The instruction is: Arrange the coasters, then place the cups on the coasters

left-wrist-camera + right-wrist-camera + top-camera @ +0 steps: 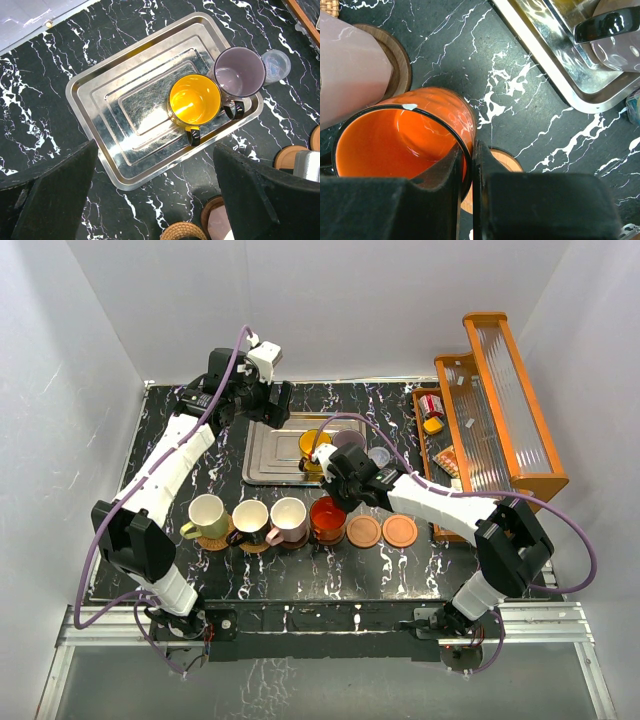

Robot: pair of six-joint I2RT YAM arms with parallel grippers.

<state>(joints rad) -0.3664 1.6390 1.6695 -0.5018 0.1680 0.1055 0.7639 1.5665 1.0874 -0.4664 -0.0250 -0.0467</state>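
Observation:
Four cups stand in a row on coasters: light green (205,514), black (250,518), pink (288,517) and red-orange (328,514). My right gripper (334,496) (468,150) is shut on the red-orange cup's (395,135) rim, one finger inside and one outside, over a wooden coaster (502,161). Two bare wooden coasters (364,531) (400,531) lie to its right. The yellow-orange cup (194,100) and purple-grey cup (239,72) stand in the steel tray (100,100). My left gripper (279,400) (160,200) hangs open above the tray's far left corner, holding nothing.
A small clear lidded jar (276,65) sits just right of the tray. An orange wooden rack (500,400) with a red can (430,403) and other small items fills the right side. White walls close in the back and sides.

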